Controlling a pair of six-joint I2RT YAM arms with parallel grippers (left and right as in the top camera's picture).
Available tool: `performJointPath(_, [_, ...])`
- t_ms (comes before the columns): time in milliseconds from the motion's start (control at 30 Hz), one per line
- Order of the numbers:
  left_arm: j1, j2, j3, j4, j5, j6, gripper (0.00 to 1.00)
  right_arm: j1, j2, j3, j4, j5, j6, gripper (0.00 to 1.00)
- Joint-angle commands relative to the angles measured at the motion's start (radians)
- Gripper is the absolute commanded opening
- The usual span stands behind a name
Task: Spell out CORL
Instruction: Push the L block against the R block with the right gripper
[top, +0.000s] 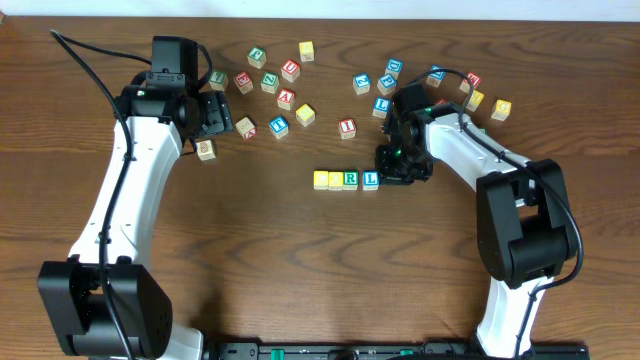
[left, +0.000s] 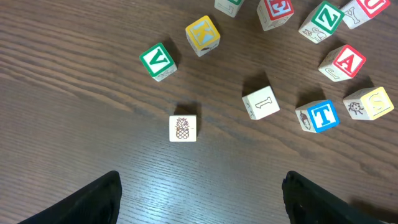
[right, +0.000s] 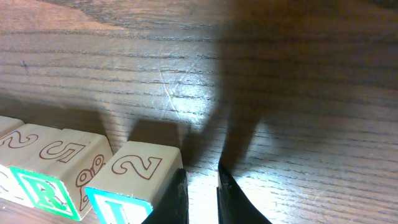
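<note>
A row of four cubes is laid near the middle of the table (top: 300, 260): two yellow cubes (top: 322, 180) at the left, then the R cube (top: 351, 180) and the L cube (top: 370, 180), with a small gap between these last two. The right gripper (right: 200, 177) is placed low, just right of the L cube, its jaws drawn narrow with nothing between them. The left gripper (left: 202, 202) is spread wide and empty among the scattered cubes (top: 286, 97) at the far left, where a pineapple cube (left: 183, 128) is seen ahead of its fingers.
</note>
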Motion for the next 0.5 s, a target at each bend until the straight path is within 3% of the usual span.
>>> performJointPath(0, [0.002,0.003,0.008,0.003,-0.01,-0.009,0.82,0.014,0.028,0.0,0.002,-0.025,0.011,0.11])
performJointPath(467, [0.002,0.002,0.008,0.003,-0.01,-0.009,0.82,0.023,0.028,0.002,0.002,-0.037,0.023,0.1])
